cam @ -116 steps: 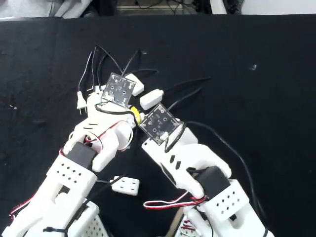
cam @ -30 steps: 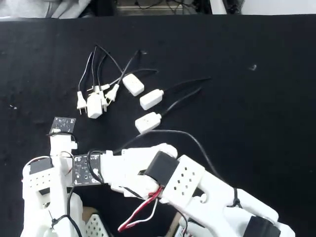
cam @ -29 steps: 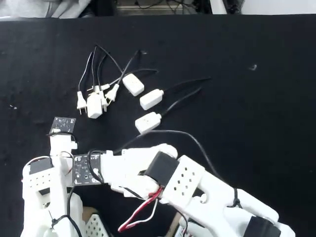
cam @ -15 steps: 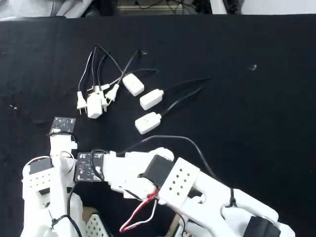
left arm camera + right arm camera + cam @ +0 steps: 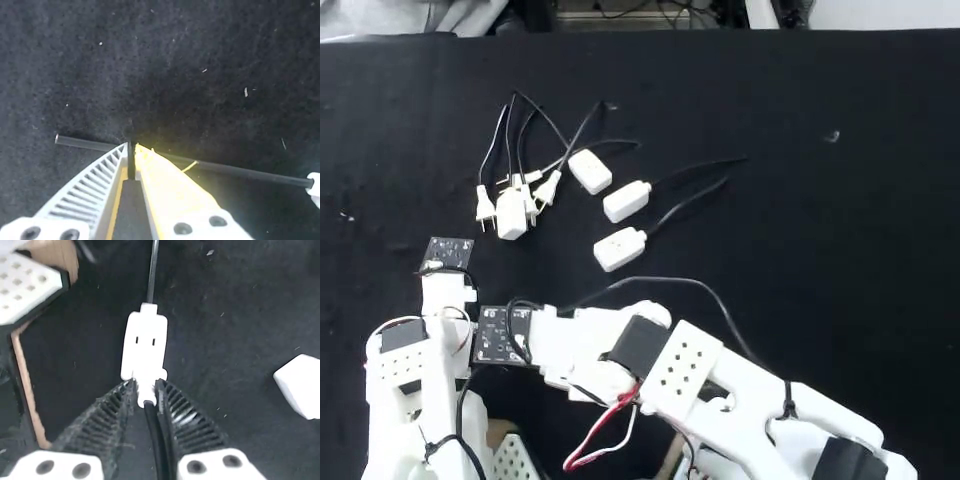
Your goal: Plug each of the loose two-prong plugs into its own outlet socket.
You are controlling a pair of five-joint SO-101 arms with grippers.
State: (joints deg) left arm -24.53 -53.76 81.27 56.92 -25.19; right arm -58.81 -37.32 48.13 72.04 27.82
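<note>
**A:** What has the right gripper [image 5: 145,385] got?

**B:** A small white plug [image 5: 146,394], clamped tight between its two dark ribbed fingers [image 5: 110,415]. The plug's black cord [image 5: 156,440] runs back between them.

**A:** And where does that plug sit?

**B:** Its front end touches the short end of a white socket block [image 5: 145,347], which lies flat on the black tabletop [image 5: 225,315].

**A:** What does the block look like?

**B:** It is oblong with rounded corners. Two thin slots sit side by side on its upper face, and a thin black lead [image 5: 152,270] leaves its far end.

**A:** The left gripper [image 5: 131,146]?

**B:** It has one grey finger and one yellow, drawn together to a thin slit. A black cable [image 5: 235,171] crosses right at the tips. I cannot tell whether it is pinched there or just lying underneath.

**A:** And the others?

**B:** In the high view, the loose plugs [image 5: 510,213] are white and bunched together toward the far left of the tabletop. Their black cords fan out toward the far edge. Just beside them lie three spare sockets [image 5: 627,200] in a slanting row. They are white and boxy, each has its own black cord, and each lies apart from the plugs.
</note>
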